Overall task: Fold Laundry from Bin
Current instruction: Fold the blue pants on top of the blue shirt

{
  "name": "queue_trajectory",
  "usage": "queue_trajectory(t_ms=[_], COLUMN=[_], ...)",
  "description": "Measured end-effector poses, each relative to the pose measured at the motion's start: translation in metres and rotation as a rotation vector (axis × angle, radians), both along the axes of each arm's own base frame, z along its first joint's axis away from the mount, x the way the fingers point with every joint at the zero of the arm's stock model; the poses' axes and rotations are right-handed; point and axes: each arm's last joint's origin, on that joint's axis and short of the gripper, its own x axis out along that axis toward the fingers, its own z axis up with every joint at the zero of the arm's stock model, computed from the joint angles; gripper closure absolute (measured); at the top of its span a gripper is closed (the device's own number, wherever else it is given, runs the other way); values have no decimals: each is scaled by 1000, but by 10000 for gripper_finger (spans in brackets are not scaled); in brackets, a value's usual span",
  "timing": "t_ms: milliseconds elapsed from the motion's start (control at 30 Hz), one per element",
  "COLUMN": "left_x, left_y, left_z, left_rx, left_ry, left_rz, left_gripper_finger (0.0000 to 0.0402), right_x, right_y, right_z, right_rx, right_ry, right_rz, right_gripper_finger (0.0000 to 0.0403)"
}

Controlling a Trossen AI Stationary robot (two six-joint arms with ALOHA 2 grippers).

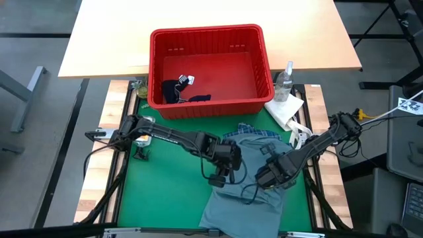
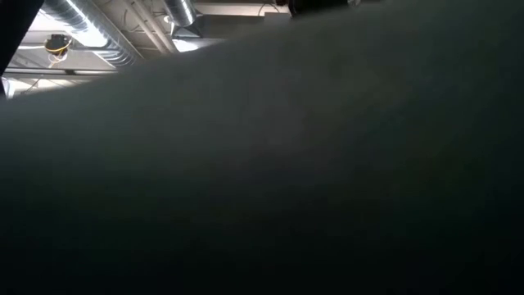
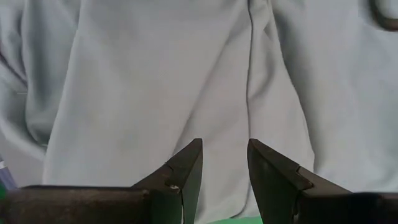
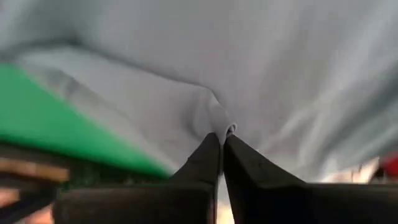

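A large grey-blue garment point(image 1: 248, 205) lies spread on the green mat point(image 1: 165, 198), reaching to the table's near edge. It fills both wrist views point(image 3: 155, 81) point(image 4: 261, 56). My left gripper point(image 1: 220, 175) point(image 3: 224, 152) stands open over the garment's left part. My right gripper point(image 1: 272, 177) point(image 4: 222, 140) is shut on cloth at its right part. The red bin point(image 1: 208, 33) stands beyond the mat with a dark navy garment point(image 1: 177, 91) on its floor. A plaid shirt point(image 1: 254, 134) peeks out from under the grey-blue garment's far edge. My left gripper's fingertips point(image 3: 189, 155) stand just over the grey-blue cloth; I cannot tell whether they touch it. My right gripper pinches a small raised fold of the garment point(image 4: 229, 129) between its two fingertips, coming steeply from above. The cloth around the fold lies on the mat, with creases running to the pinch.
A clear spray bottle point(image 1: 285, 80) and a white paper towel point(image 1: 285, 109) sit at the mat's far right corner. Dark cloth close to the camera blocks nearly the whole low view point(image 2: 327, 180). A pale wooden table point(image 1: 106, 39) lies beyond the bin.
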Motion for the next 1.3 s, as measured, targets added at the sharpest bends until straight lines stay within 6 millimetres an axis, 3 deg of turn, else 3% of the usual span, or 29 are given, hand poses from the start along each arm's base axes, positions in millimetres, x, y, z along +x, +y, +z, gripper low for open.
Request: queue_trajectory(t_ms=[267, 533, 967, 1300], left_x=[2, -4, -12, 0], left_y=[11, 24, 26, 46], left_z=[0, -5, -37, -48], left_rx=[4, 67, 107, 157], left_ry=[0, 91, 194, 75], left_rz=[29, 67, 59, 144], left_gripper_finger=[280, 280, 280, 280], right_x=[-13, -20, -67, -85], right_y=[-6, -3, -29, -42], right_z=[7, -5, 8, -13], right_rx=[4, -18, 24, -58], right_ry=[53, 69, -6, 20], right_rz=[-123, -250, -292, -318], right_gripper_finger=[393, 397, 400, 394])
